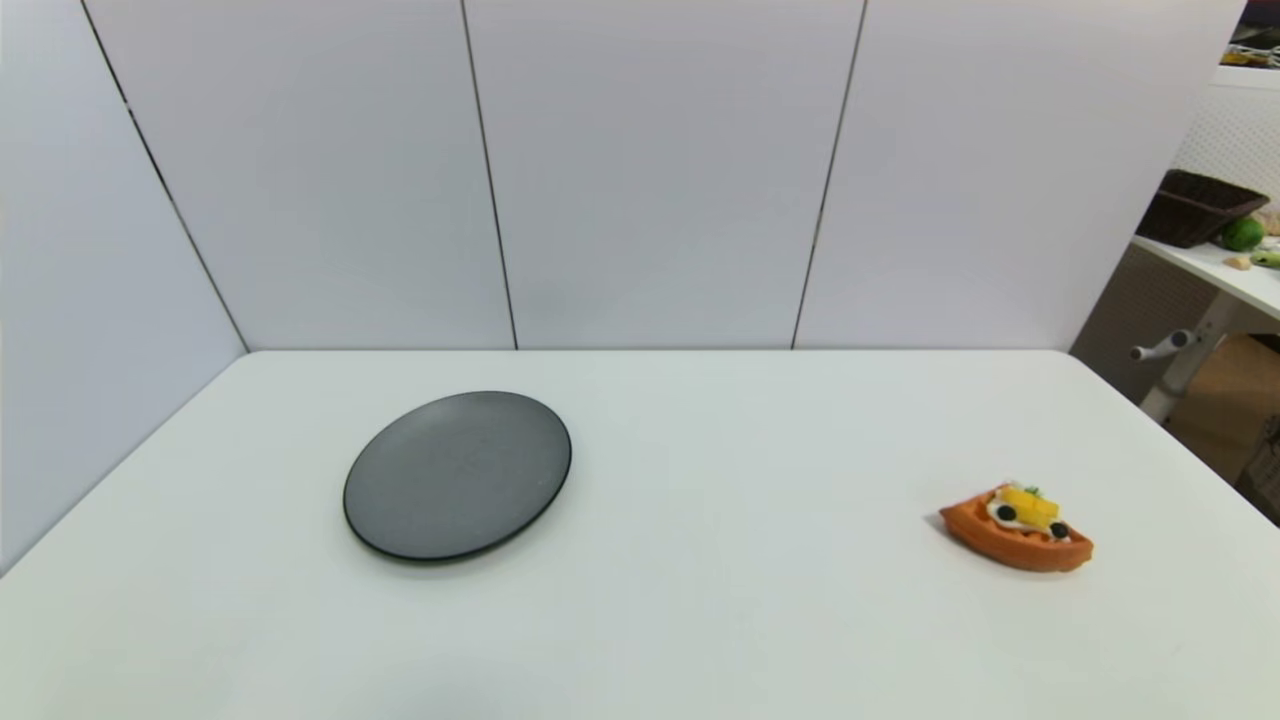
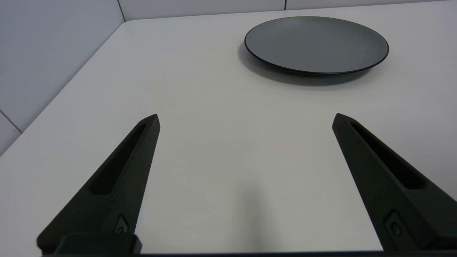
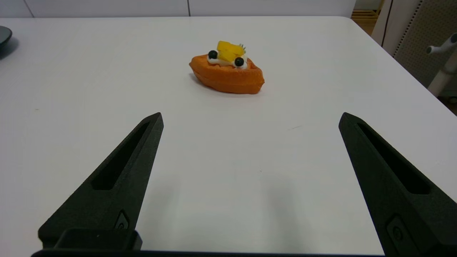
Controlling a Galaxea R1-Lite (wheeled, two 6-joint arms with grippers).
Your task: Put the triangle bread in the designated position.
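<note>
The triangle bread [image 1: 1018, 530] lies on the white table at the right: an orange-brown wedge with white cream, a yellow chunk, two black dots and a green bit. The right wrist view has the bread [image 3: 227, 69] some way beyond my right gripper [image 3: 251, 117], which is open and holds nothing. My left gripper [image 2: 245, 119] is open too, over bare tabletop short of the plate. Neither arm shows in the head view. The designated position has no mark of its own on the plain tabletop.
A dark grey round plate [image 1: 458, 473] sits left of centre, also the plate [image 2: 316, 44] in the left wrist view. White wall panels close the back and left. The table's right edge [image 1: 1160, 420] drops off toward another table with a basket [image 1: 1195, 207].
</note>
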